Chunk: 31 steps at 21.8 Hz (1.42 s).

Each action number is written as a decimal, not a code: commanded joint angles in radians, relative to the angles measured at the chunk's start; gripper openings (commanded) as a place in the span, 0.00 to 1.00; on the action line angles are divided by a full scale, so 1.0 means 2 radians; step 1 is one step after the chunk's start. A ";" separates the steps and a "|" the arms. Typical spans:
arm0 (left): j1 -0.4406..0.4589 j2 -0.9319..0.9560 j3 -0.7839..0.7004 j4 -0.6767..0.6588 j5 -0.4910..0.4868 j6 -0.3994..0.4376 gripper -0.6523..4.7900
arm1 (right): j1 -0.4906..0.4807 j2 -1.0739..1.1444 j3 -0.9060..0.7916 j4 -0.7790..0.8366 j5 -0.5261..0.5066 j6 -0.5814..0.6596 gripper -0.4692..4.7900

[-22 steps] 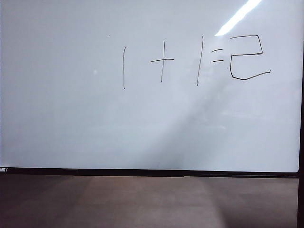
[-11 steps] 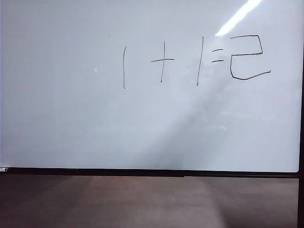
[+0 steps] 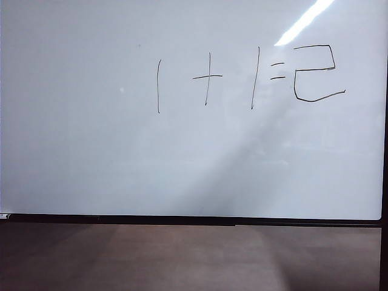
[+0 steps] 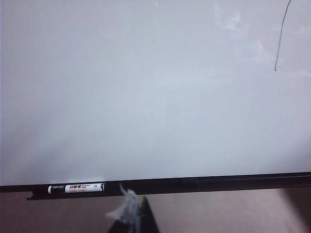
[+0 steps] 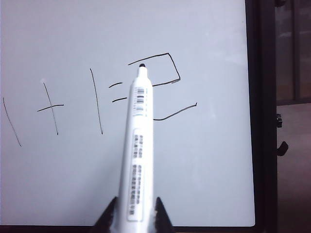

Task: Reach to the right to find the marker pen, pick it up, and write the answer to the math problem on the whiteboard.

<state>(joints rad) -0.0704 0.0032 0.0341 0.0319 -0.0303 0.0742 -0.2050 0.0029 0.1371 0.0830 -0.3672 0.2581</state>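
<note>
Right jaws (image 5: 133, 213) pinch marker pen (image 5: 137, 145) off whiteboard (image 5: 204, 170); left jaws (image 4: 130, 216) unclear.

On the whiteboard (image 3: 91, 151), the math problem (image 3: 212, 79) sits upper middle, a handwritten 2 (image 3: 315, 73) just to its right. The right gripper (image 5: 133, 213) holds the marker pen (image 5: 138, 145) before the board; the left gripper (image 4: 129, 213) is below its lower frame.

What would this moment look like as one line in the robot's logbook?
right hand: gripping marker pen, tip off whiteboard | math problem: 2 written | left hand: unseen
</note>
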 commanded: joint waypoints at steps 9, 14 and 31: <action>0.000 0.000 0.000 0.003 0.000 -0.002 0.11 | 0.002 0.000 -0.001 -0.004 -0.003 -0.004 0.08; 0.000 0.000 0.000 0.003 0.000 -0.002 0.11 | 0.035 0.000 -0.029 -0.006 0.069 -0.039 0.08; 0.000 0.000 0.000 0.003 0.001 -0.001 0.11 | 0.113 0.000 -0.066 -0.028 0.187 -0.089 0.08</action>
<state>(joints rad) -0.0704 0.0032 0.0341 0.0296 -0.0299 0.0742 0.0196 0.0029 0.0082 0.0105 0.0032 0.0868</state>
